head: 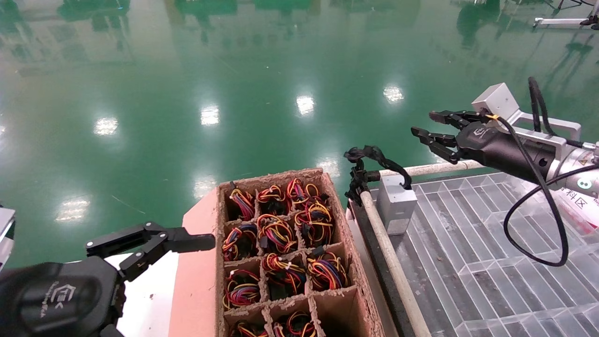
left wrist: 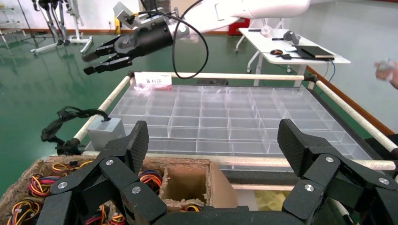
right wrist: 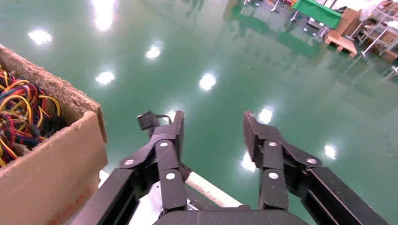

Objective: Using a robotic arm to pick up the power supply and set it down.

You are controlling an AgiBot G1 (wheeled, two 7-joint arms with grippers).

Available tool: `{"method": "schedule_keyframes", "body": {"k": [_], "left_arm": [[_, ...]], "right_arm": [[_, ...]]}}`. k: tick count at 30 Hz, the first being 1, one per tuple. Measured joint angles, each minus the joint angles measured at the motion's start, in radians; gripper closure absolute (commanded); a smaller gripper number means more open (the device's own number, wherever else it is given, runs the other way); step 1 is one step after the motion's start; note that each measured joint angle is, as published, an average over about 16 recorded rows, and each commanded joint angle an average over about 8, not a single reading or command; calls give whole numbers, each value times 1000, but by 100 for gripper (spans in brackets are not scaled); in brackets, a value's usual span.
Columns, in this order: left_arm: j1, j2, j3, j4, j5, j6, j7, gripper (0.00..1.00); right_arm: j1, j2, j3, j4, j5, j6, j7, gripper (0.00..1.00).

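In the head view, the right gripper (head: 428,125) is being held open and empty above the rail, up and to the right of the power supply (head: 396,202), which is sitting in the tray (head: 472,276) corner. It should be lowered squarely over the supply, clear of the cables (head: 374,164).

In the left wrist view, the left gripper (left wrist: 213,145) is parked wide open, empty, over the carton (left wrist: 185,183), whose cells are holding wire bundles (left wrist: 42,183).

In the right wrist view, mostly floor is showing between the open fingers (right wrist: 171,140).
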Motion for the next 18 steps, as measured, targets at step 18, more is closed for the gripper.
{"method": "schedule_keyframes", "body": {"k": [18], "left_arm": [[0, 0, 0, 0, 0, 0, 0, 0]], "right_arm": [[-192, 101, 146, 358, 12, -111, 198, 0]]}}
